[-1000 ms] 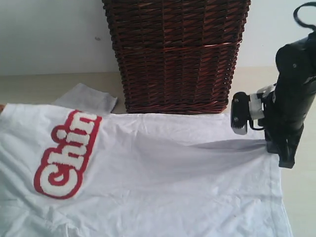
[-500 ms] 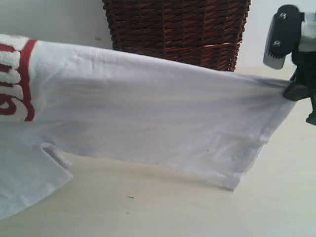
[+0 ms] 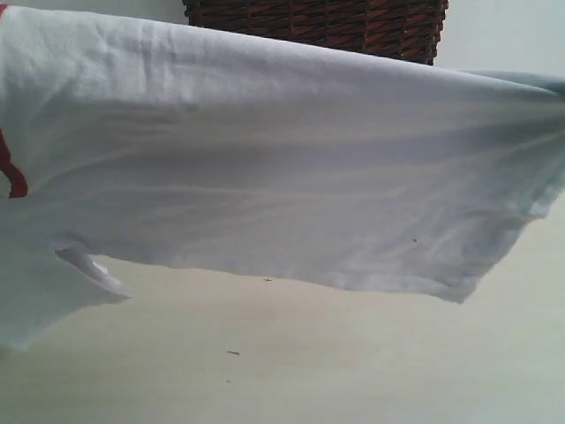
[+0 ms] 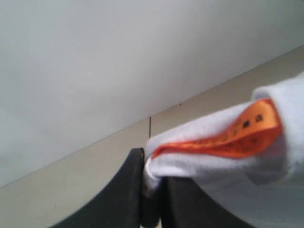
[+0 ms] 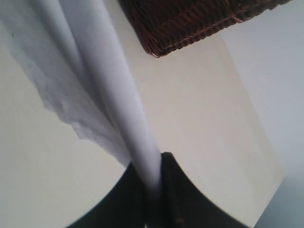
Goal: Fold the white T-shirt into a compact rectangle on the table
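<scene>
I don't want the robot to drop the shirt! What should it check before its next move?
1. Left claw shut on the shirt: ok, cloth is pinched between its fingers.
2. Right claw shut on the shirt: ok, a fold runs into its closed fingers.
3. Shirt spread out between the claws: ok, it hangs wide like a curtain.
4. Table below free for laying it down: ok, only tiny specks show.
5. Shirt clear of the basket: cannot tell, the shirt hides most of it.
</scene>
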Robot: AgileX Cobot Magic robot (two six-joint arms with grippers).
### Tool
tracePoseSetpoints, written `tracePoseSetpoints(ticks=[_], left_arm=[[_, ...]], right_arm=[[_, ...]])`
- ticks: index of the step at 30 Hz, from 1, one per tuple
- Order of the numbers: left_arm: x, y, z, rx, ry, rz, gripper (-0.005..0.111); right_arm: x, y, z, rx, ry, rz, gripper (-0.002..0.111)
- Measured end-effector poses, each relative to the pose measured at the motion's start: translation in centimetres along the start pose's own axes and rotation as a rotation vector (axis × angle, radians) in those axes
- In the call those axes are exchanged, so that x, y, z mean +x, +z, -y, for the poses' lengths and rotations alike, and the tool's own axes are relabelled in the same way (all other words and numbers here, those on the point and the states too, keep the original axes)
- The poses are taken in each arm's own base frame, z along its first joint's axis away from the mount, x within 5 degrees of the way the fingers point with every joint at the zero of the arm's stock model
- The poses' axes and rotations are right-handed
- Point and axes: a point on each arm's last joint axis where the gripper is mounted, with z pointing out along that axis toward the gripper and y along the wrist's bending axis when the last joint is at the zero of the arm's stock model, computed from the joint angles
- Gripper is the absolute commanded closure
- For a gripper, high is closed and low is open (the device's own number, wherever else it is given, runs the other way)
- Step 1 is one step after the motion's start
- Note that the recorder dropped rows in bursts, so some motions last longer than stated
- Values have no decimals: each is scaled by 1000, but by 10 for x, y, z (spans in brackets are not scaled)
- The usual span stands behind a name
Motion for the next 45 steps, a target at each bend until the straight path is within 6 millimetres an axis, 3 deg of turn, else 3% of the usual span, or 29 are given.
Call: tracePoseSetpoints(ticks=[8, 11, 13, 15, 21, 29, 33, 38, 42, 45], left_arm=[[-5, -41, 0, -32, -54, 113, 107], [-8, -42, 1, -14, -83, 133, 107], [-7, -33, 4, 38, -110, 104, 107], [-2, -11, 12, 131, -139, 19, 107], [34, 81, 47, 416, -47, -271, 107], [73, 194, 74, 449, 105, -316, 106], [95, 236, 85, 373, 124, -316, 90], [120, 270, 98, 299, 140, -320, 51], [128, 281, 101, 249, 148, -307, 45], [128, 283, 100, 224, 151, -294, 45]], right_arm=[[10, -29, -12, 19, -9, 22, 108], [10, -27, -14, -13, -3, 21, 108], [9, -20, -15, -65, 0, -6, 108], [7, -4, -15, -146, 2, -59, 108], [-3, 85, -10, -364, -2, -236, 108], [-10, 216, 1, -253, -101, -222, 108], [-13, 261, 1, -157, -156, -141, 106], [-22, 289, 4, -21, -116, 4, 80], [-32, 291, 13, 83, -73, 115, 58], [-37, 290, 17, 126, -31, 166, 55]])
